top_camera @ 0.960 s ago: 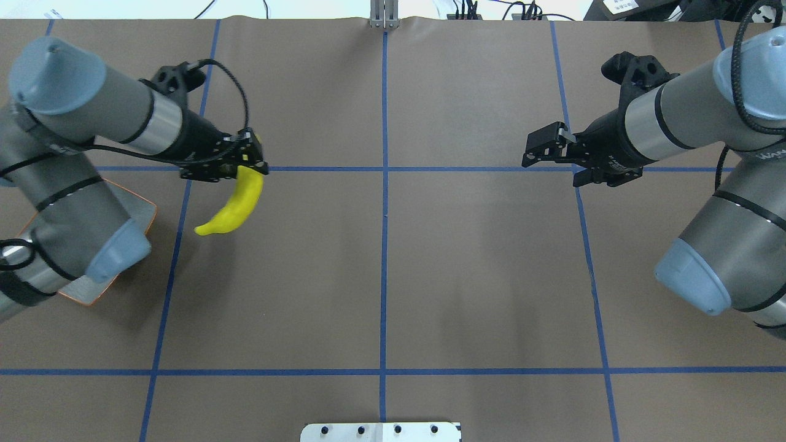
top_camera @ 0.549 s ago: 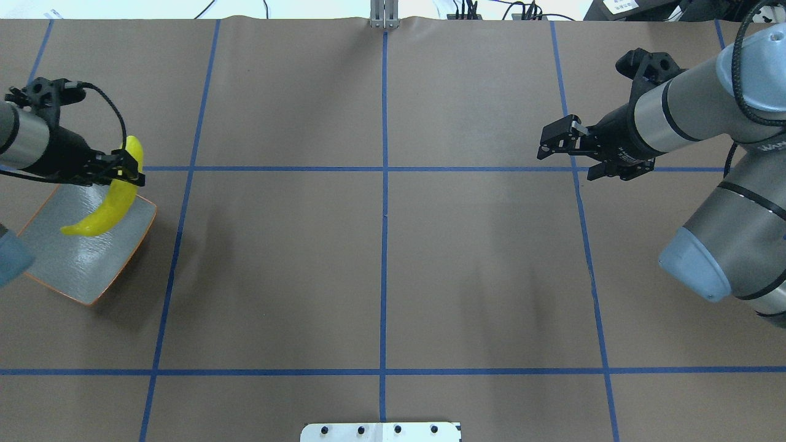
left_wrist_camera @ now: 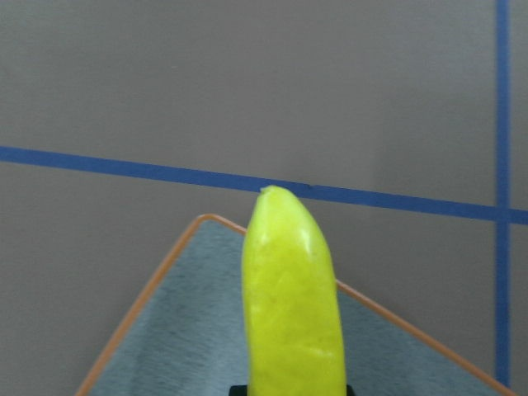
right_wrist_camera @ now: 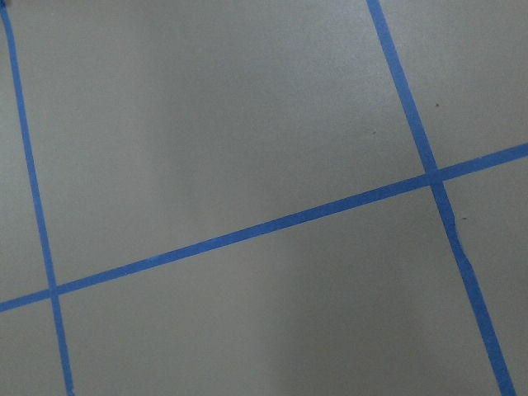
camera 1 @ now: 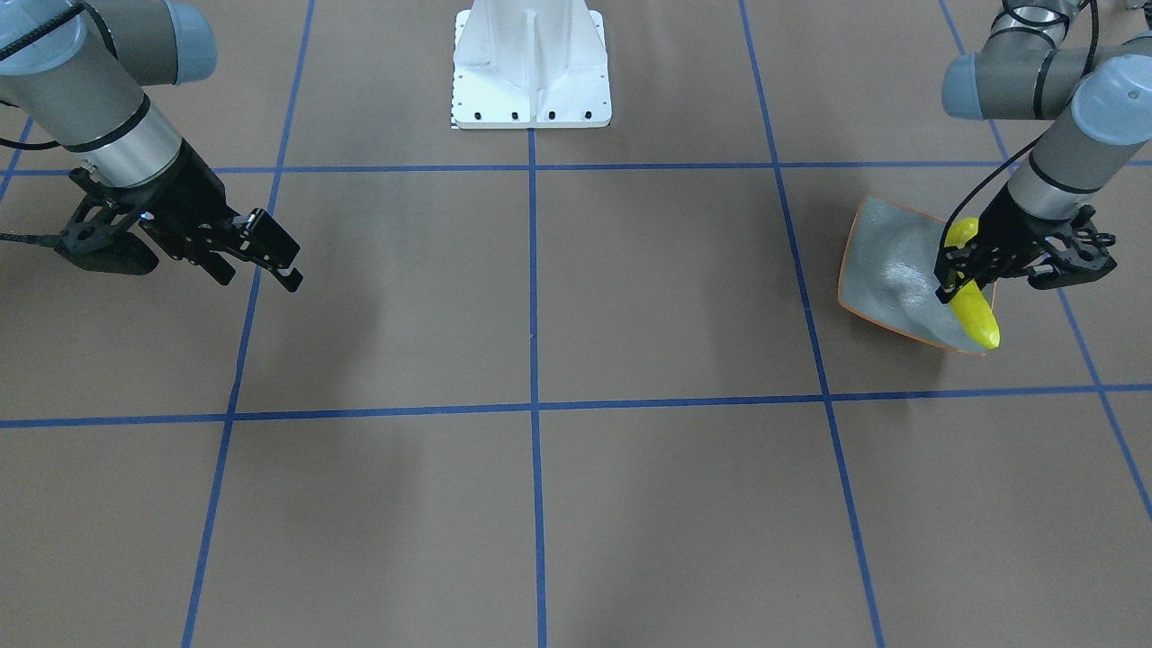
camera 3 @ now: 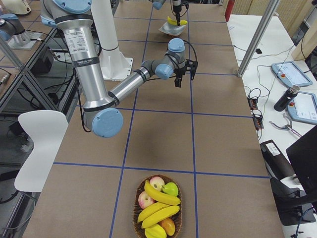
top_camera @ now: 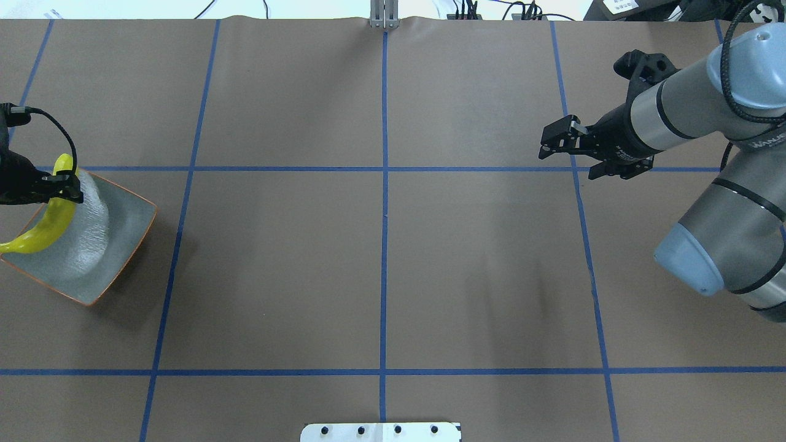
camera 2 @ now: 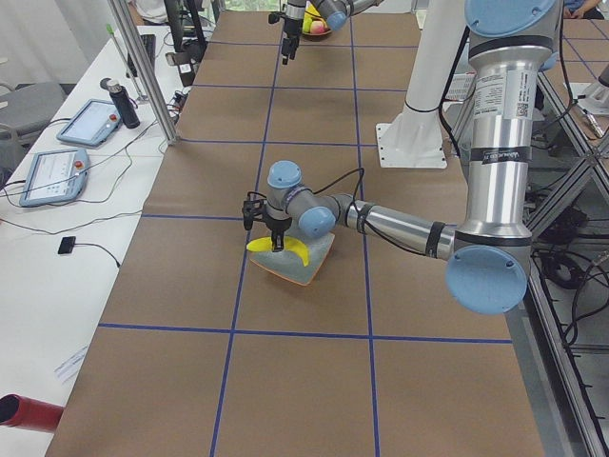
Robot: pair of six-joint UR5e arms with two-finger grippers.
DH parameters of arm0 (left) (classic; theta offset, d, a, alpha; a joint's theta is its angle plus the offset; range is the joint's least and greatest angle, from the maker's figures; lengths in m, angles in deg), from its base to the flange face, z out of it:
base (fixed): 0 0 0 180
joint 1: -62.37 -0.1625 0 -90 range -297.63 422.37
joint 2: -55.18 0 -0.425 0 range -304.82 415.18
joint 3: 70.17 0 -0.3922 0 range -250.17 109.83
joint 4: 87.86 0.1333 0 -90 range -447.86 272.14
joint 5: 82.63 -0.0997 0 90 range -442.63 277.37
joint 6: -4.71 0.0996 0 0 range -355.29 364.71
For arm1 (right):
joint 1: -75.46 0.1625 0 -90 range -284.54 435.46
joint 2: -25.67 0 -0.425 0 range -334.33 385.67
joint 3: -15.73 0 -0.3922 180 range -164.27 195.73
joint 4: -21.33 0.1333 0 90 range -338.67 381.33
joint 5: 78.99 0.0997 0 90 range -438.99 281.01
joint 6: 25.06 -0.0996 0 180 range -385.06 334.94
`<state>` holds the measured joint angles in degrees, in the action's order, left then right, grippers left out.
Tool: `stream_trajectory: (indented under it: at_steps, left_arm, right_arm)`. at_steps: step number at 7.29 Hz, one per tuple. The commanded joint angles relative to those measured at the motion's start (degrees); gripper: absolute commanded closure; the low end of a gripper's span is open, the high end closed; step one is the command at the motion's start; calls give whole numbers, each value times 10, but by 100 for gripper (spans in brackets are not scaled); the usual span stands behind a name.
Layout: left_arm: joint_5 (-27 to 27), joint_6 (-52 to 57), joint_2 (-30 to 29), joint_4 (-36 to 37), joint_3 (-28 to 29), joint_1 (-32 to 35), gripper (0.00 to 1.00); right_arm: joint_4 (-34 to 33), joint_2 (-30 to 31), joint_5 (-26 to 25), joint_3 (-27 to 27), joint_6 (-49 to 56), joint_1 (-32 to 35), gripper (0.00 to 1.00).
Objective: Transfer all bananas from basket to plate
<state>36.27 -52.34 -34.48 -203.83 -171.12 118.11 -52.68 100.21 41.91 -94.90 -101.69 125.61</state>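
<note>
Moved left over the plate (top_camera: 116,236): left gripper (top_camera: 64,189), clamped on one banana (top_camera: 44,226).
Front view: banana hangs across the plate's outer edge, likely not yet set down.
Overhead: right gripper (top_camera: 568,161) empty with jaws apart, well away.
Left side: banana low over plate; contact unclear.
Right side: basket (camera 3: 134,214) at the near table end holds more bananas (camera 3: 161,194) among other fruit (camera 3: 146,200), so most of the task remains.
Left wrist: banana tip beyond the rim; nothing in the way.
</note>
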Motion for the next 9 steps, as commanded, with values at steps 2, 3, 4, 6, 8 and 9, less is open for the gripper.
stream_trajectory:
  at_steps: [2,3,4,6,8,9]
  left_arm:
    - [-28,-13,-6,7,1,-44,100]
    - [-28,-13,-5,6,-1,-45,100]
    - [-28,-13,-4,6,0,-45,70]
    - [-29,-9,-2,4,-1,-46,38]
    - [-28,-13,-6,1,-9,-46,17]
    - [-20,-14,-7,5,-34,-45,17]
  right_arm:
    - [0,2,0,1,1,0,0]
    - [0,3,1,1,1,0,0]
    - [0,3,1,1,1,0,0]
    - [0,5,1,2,1,0,0]
    - [0,6,0,2,2,3,0]
    - [0,12,0,1,2,11,0]
